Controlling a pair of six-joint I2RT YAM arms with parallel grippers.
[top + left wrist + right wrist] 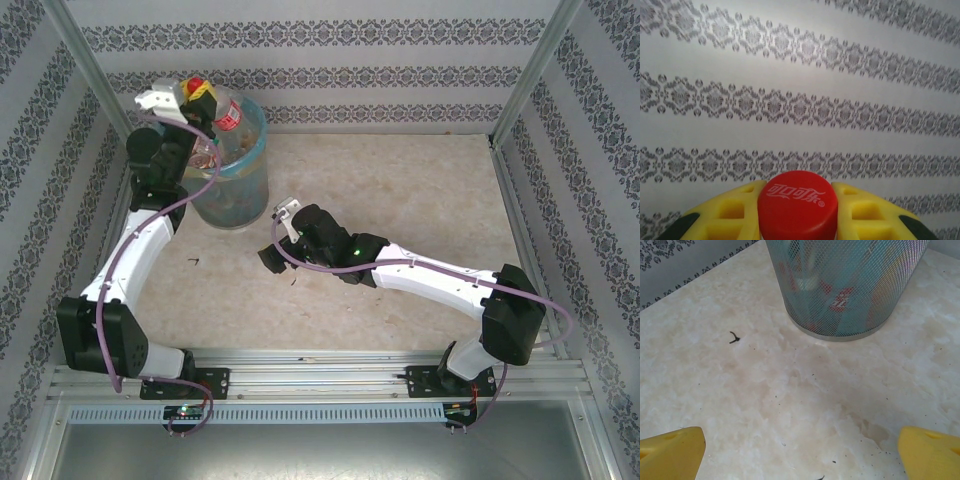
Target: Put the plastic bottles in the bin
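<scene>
Plastic bottle (228,112), red cap (797,205): held above the bin (250,170) at the far left corner of the table (400,200).
You have the left gripper (198,92) clamped on the bottle at its cap end, body slanting over the bin's rim. More bottles (840,300) lie inside, visible through the mesh wall. Your right gripper (800,460) hangs with jaws wide apart over bare table, near the bin's base.

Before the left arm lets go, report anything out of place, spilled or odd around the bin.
Nothing spilled. The bin stands upright with bottles inside. One small dark scrap lies on the table near its base and looks like stray litter. The left fingers hold a red-capped bottle over the bin.
</scene>
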